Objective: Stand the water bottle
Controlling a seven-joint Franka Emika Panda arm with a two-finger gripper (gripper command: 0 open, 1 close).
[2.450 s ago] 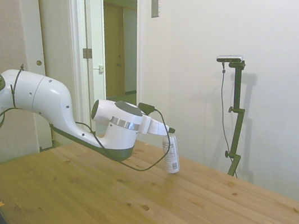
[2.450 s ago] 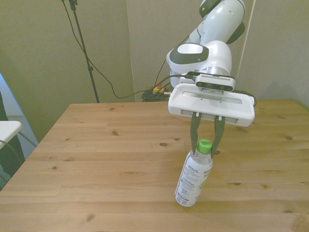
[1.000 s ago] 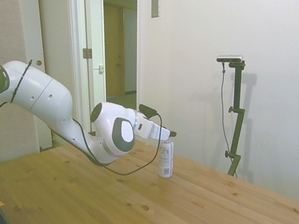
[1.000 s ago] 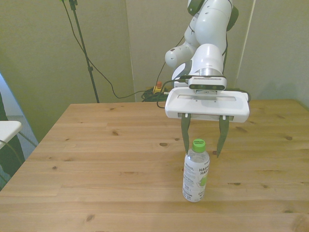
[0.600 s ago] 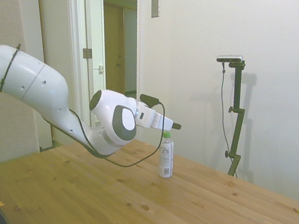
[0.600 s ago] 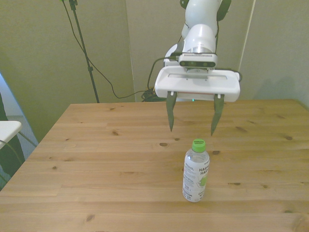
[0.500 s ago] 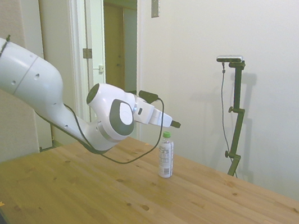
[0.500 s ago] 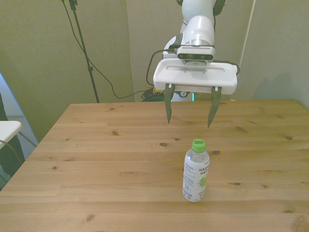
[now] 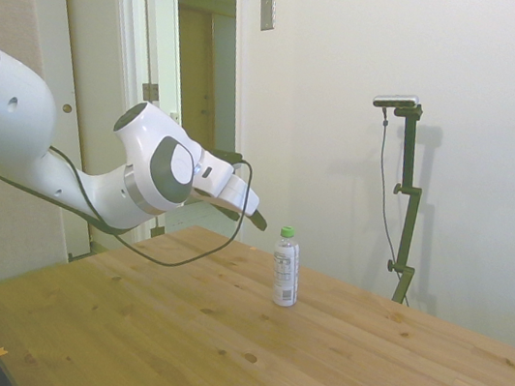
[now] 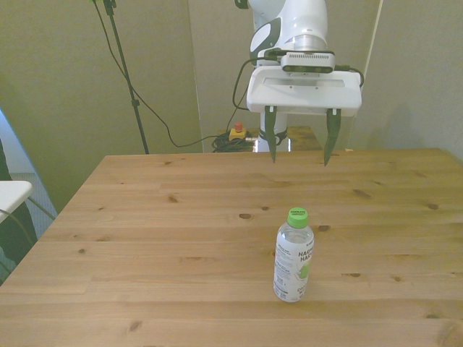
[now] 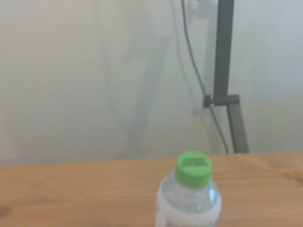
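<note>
Gripper (image 10: 299, 152) open, clear of upright water bottle (image 10: 293, 256).

Wooden bench (image 10: 166, 246) – pale planks w/ dark knots, grain running across the front view. Behind it in the front view: olive-toned wall, a thin black stand (image 10: 124, 69) w/ cable trailing down to a tangle of cables by the robot's base, incl. a small red-and-yellow item (image 10: 237, 131). At the front view's left edge, a white object (image 10: 11, 194) – only partly in frame. Side view: white wall w/ a grey wall plate (image 9: 267, 12), an open doorway (image 9: 204, 67) w/ white frame, door hinge (image 9: 150, 92) on the frame.
</note>
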